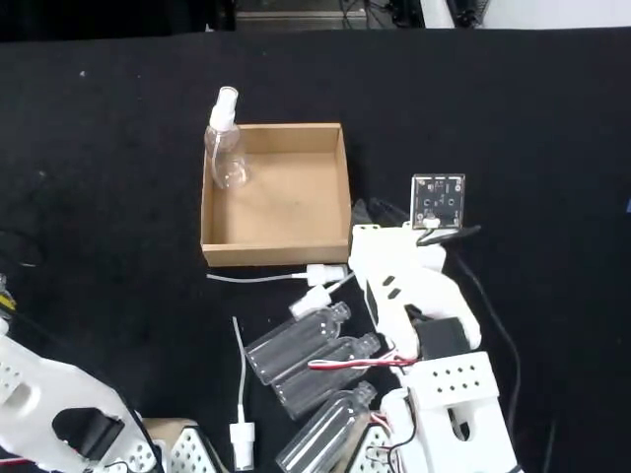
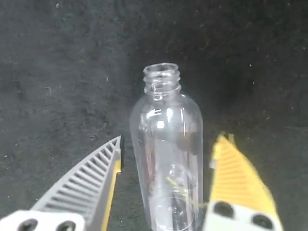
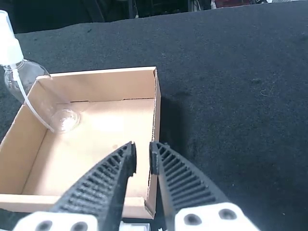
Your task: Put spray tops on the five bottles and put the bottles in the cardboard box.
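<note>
Left wrist view has our left gripper (image 2: 171,139) wide open, its fingers (image 2: 91,185) standing either side of an uncapped bottle (image 2: 166,144) that lies on the black table (image 2: 48,72). A gap shows on each side, so nothing is gripped yet. The body lies between the fingers and the threaded neck points away past their tips. We judge that is the reason for this approach: closing on the body would leave the neck free for capping.

Our right gripper (image 3: 142,149) is all but closed, with a thin slit between the fingers, and holds nothing. It hangs beside the right wall of the cardboard box (image 3: 96,73), by its near right corner (a waiting spot, we guess, close to the loose tops). In the box's far left corner a capped bottle (image 1: 225,158) leans against the wall, its white head above the rim, so we count one of five as done.

Between the box and the table's near edge lie three more open bottles (image 1: 296,343), side by side with necks toward the right arm. Three loose spray tops (image 1: 320,274) lie there too: two just beside the box's near wall, one close to the table's near edge.
</note>
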Robot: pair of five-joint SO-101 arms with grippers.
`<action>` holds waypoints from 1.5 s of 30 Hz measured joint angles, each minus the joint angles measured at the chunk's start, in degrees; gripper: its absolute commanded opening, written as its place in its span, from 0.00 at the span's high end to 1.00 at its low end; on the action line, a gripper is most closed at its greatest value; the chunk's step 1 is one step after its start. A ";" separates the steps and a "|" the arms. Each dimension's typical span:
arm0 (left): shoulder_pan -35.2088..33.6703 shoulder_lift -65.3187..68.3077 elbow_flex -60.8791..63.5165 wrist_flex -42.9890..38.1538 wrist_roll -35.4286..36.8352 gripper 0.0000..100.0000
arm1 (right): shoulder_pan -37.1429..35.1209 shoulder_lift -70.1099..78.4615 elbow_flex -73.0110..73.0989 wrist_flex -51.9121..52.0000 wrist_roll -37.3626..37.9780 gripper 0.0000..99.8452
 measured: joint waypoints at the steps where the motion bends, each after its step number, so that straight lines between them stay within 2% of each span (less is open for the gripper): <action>1: 0.00 0.00 0.00 0.00 -0.18 0.70 | 0.00 0.00 0.00 0.00 0.00 0.94; 7: 0.00 1.93 5.36 -7.74 -0.18 0.71 | 0.00 0.00 0.00 0.00 0.00 0.94; 14: 0.00 2.11 7.65 -9.05 -0.18 0.72 | 0.00 0.00 0.00 0.00 0.00 0.94; 16: 0.00 2.11 7.65 -9.32 -0.18 0.80 | 0.00 0.00 0.00 0.00 0.00 0.94; 18: 0.00 2.11 8.35 -9.32 -0.18 0.93 | 0.00 0.00 0.00 0.00 0.00 0.94; 19: 0.09 2.11 8.88 -9.14 -0.18 0.99 | 0.00 0.00 0.00 0.00 0.00 0.94; 21: 0.09 2.02 9.05 -7.30 -0.18 0.93 | 0.00 0.00 0.00 0.00 0.00 0.94; 24: 0.00 2.02 7.82 -2.99 1.23 0.98 | 0.00 0.00 0.00 0.00 0.00 0.95; 28: 0.53 -1.32 7.47 2.90 3.25 0.97 | 0.00 0.00 0.00 0.62 0.00 0.94; 30: 1.05 -4.40 7.47 4.66 4.84 0.97 | 0.00 0.00 -1.49 4.31 0.00 0.94; 32: 1.41 -8.00 8.09 5.10 6.86 0.97 | 0.09 0.00 -6.24 9.58 2.20 0.94; 35: 1.76 -13.89 12.48 3.87 11.34 0.97 | -2.11 0.00 -13.80 18.20 9.85 0.94; 40: 2.99 -23.82 25.76 -6.42 20.92 0.97 | -14.68 0.00 -21.36 31.30 22.68 0.94; 45: 2.99 -29.71 32.26 -13.89 26.29 0.97 | -26.29 0.00 -22.33 38.86 30.51 0.79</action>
